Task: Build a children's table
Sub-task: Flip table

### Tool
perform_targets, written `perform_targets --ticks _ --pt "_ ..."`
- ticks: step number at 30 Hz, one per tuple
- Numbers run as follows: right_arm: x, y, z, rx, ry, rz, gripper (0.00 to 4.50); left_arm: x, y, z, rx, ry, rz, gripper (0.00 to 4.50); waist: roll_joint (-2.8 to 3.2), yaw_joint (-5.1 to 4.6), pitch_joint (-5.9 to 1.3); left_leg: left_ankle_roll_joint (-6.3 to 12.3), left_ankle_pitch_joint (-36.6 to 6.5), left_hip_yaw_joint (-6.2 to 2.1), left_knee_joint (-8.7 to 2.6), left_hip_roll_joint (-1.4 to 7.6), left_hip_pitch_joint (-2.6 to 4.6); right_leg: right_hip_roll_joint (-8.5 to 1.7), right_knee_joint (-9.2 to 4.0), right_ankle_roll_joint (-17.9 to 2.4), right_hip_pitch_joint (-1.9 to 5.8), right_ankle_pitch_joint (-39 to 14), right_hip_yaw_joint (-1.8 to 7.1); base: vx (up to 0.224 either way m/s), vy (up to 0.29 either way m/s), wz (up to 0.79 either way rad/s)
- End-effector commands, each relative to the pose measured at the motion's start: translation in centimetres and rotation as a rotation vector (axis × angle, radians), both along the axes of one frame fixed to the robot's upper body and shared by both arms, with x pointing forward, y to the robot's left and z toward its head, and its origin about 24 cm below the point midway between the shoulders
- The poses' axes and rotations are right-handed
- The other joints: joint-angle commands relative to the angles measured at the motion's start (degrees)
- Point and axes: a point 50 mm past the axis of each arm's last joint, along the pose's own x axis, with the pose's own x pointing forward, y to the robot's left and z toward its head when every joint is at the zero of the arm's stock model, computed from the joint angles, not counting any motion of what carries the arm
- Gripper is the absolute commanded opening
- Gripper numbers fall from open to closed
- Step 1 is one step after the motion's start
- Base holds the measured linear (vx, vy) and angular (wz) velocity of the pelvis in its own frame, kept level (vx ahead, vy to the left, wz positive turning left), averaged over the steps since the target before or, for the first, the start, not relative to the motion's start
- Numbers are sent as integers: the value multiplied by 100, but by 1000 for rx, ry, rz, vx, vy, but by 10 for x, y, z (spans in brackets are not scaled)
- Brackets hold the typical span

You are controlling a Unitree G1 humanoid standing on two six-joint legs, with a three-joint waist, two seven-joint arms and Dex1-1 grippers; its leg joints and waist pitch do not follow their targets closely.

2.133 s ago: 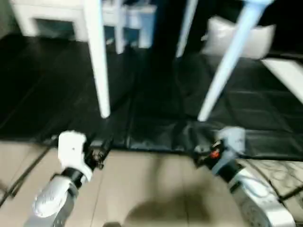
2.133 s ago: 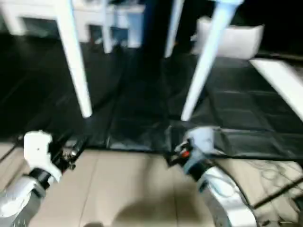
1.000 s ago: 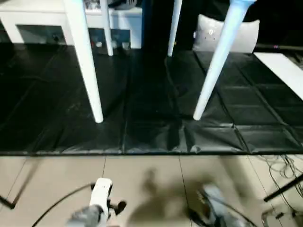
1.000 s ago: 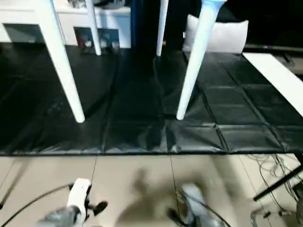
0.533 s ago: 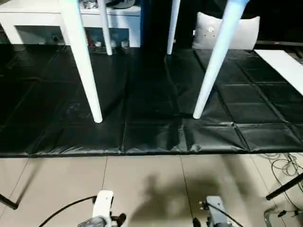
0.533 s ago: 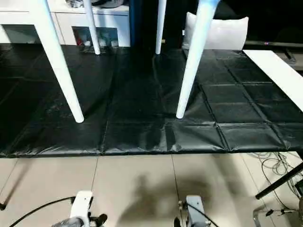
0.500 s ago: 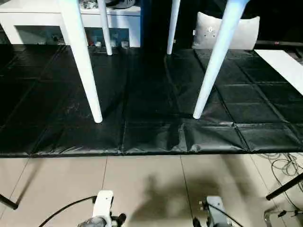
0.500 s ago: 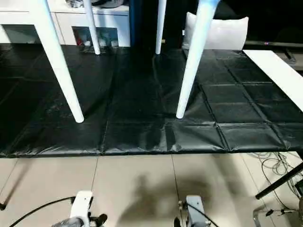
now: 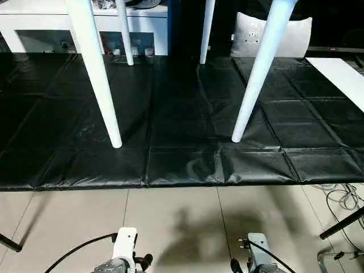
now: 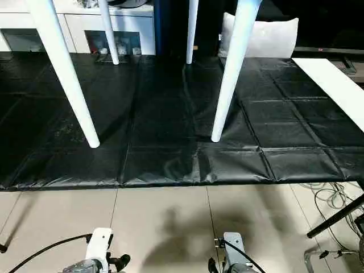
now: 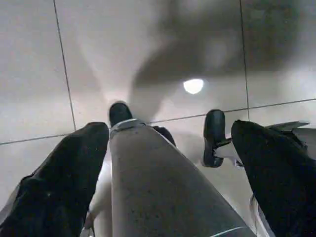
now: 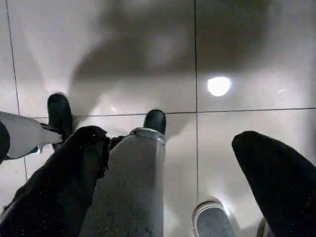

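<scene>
Both my pincers (image 11: 168,148) (image 12: 168,163) gape empty; the table leg (image 9: 96,74) looks light, rigid, slick: grasp it mid-shaft

left wrist (image 9: 124,244): white block, black cable | right wrist (image 9: 257,260): grey block, black cable | fingers (image 11: 59,187): black, matte, rounded | legs (image 11: 158,187): grey, black feet

Both eye views look forward and down from head height over pale floor tiles (image 9: 170,222) to the black mat (image 9: 182,114), sharing the table legs (image 9: 96,74). Each wrist view points down, well above the tiles between its own fingers (image 11: 64,182).
</scene>
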Motion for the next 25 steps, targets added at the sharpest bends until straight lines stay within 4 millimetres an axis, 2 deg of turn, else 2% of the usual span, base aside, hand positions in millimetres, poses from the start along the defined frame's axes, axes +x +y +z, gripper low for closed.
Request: perform_targets --ticks 1,8,11,14,19,25 --pt "-1 -2 0 -1 11 -12 450 0 0 0 -1 -3 4 445 32 13 -212 158 -1358 -159 -517 467 22 -659 -462 -1498 59 -282 304 0 0 0" --pt "-1 -2 0 -1 11 -12 450 0 0 0 -1 -3 4 445 19 17 -243 282 -1024 -139 -485 466 5 -657 -417 -1531 79 220 294 0 0 0" --pt "-1 -2 0 -1 11 -12 450 0 0 0 -1 -3 4 445 21 23 -254 393 -832 -125 -458 464 -10 -651 -384 -1573 71 570 282 0 0 0" --pt "-1 -2 0 -1 11 -12 450 0 0 0 -1 -3 4 445 22 23 -252 417 -849 -124 -458 469 -11 -652 -384 -1587 67 573 277 0 0 0" --pt "-1 -2 0 -1 11 -12 450 0 0 0 -1 -3 4 445 22 20 -236 350 -993 -123 -475 473 -11 -660 -410 -1582 63 338 287 0 0 0" --pt "-1 -2 0 -1 11 -12 450 0 0 0 -1 -3 4 445 20 18 -235 342 -981 -123 -476 475 -9 -656 -408 -1569 59 359 286 0 0 0"
